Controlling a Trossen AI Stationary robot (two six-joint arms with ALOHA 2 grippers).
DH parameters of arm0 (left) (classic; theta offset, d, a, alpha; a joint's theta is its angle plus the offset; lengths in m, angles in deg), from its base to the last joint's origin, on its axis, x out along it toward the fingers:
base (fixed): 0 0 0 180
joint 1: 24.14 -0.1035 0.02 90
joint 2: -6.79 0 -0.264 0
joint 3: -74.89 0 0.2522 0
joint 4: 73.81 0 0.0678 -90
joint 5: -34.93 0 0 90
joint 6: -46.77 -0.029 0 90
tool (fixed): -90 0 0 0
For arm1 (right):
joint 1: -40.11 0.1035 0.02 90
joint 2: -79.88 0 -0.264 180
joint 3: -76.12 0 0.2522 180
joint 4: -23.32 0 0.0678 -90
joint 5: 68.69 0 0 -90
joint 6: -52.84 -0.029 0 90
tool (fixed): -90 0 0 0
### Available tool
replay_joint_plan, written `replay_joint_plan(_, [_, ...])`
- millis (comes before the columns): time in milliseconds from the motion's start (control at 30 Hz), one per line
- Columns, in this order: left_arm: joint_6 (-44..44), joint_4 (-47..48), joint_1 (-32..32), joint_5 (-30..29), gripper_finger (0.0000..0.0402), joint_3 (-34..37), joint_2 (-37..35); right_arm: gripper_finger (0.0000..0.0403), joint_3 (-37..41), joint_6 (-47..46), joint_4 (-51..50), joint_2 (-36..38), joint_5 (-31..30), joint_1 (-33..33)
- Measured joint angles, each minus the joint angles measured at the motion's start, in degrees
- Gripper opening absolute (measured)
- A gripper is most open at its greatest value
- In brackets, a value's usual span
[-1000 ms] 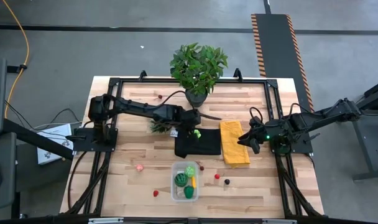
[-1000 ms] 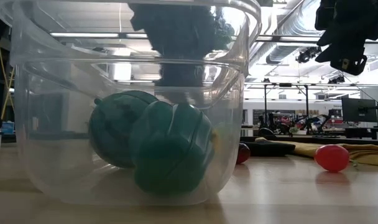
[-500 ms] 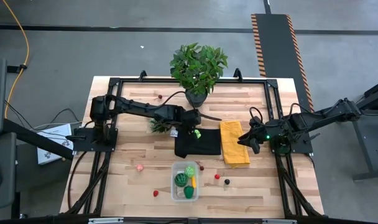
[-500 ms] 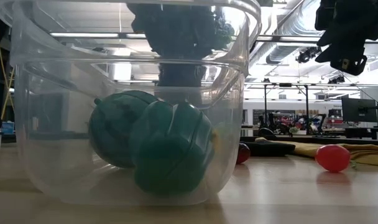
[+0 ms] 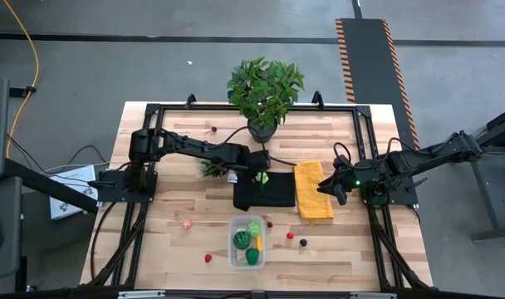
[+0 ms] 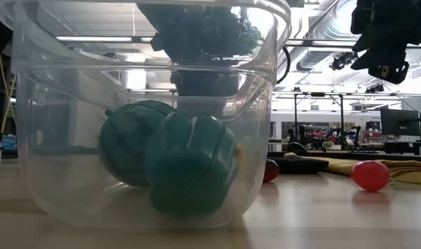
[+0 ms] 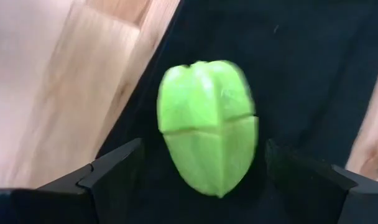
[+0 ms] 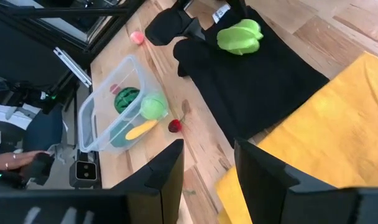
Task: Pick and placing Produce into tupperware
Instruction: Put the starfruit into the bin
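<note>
No brand, label or writing could be read on anything in view. The left arm reached from its base across the bench [image 5: 169, 208] toward the middle, with the left gripper [image 5: 258, 171] above the far edge of the black cloth [image 5: 265, 193]. Its fingers [image 7: 111, 171] stood wide open on either side of a lime-green toy fruit [image 7: 207, 124] that lay on the cloth, neither finger touching it. The right arm reached in from the right edge, the right gripper [image 5: 333, 190] held over the yellow cloth [image 5: 312, 189], fingers partly apart with nothing between them. The tupperware [image 5: 246, 242] sat near the front edge, holding a dark green melon [image 6: 131, 142], a green pepper [image 6: 190, 162], a lime-green piece [image 5: 254, 226] and a yellow piece [image 8: 141, 130]. Small red and pink produce lay loose on the bench around it. A leafy potted plant [image 5: 265, 90] stood at the back.
</note>
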Motion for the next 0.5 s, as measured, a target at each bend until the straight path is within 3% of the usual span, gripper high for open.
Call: replay_joint_plan(500, [1.5,-3.8,0.0,2.8,0.0321,-0.1,2.6,0.0133,0.0,0.0,0.1,0.0,-1.4,0.0])
